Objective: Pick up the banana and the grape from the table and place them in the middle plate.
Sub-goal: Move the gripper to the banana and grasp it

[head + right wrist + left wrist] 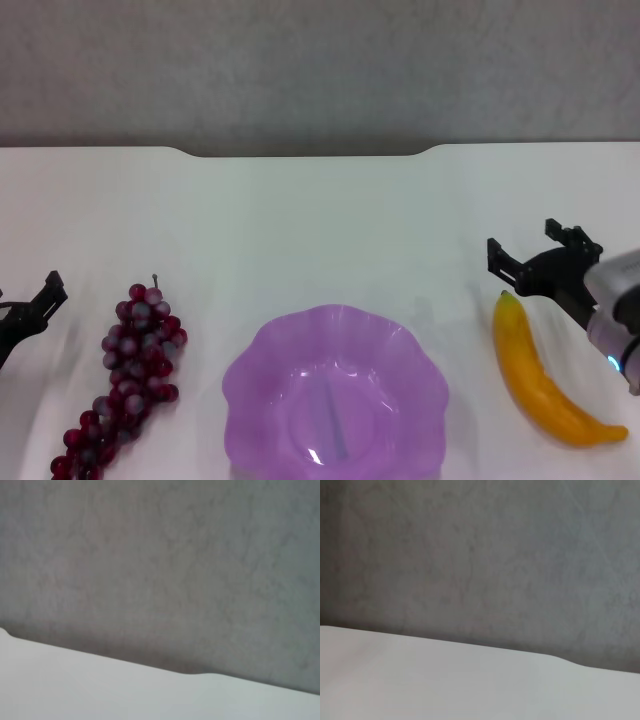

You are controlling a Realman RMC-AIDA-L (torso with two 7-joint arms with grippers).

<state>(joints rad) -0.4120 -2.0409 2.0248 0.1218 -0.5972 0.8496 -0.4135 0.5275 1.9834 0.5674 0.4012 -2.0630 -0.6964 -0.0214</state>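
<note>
In the head view the grape (pixel 130 385) lies on the white table (pixel 320 230) at the near left, stem pointing away. The middle plate (pixel 250 385), translucent purple with a scalloped rim, sits empty at the near centre. The banana (pixel 545 375) lies at the near right, its greenish tip pointing away. My right gripper (pixel 532 250) is open and empty, just beyond the banana's far tip and apart from it. My left gripper (pixel 25 315) is at the left edge, left of the grape and apart from it, partly cut off. Both wrist views show only table and wall.
The table's far edge (pixel 310 152) has a notch, with a grey wall (pixel 320 70) behind it. The table edge also shows in the left wrist view (pixel 470 647) and the right wrist view (pixel 150 666).
</note>
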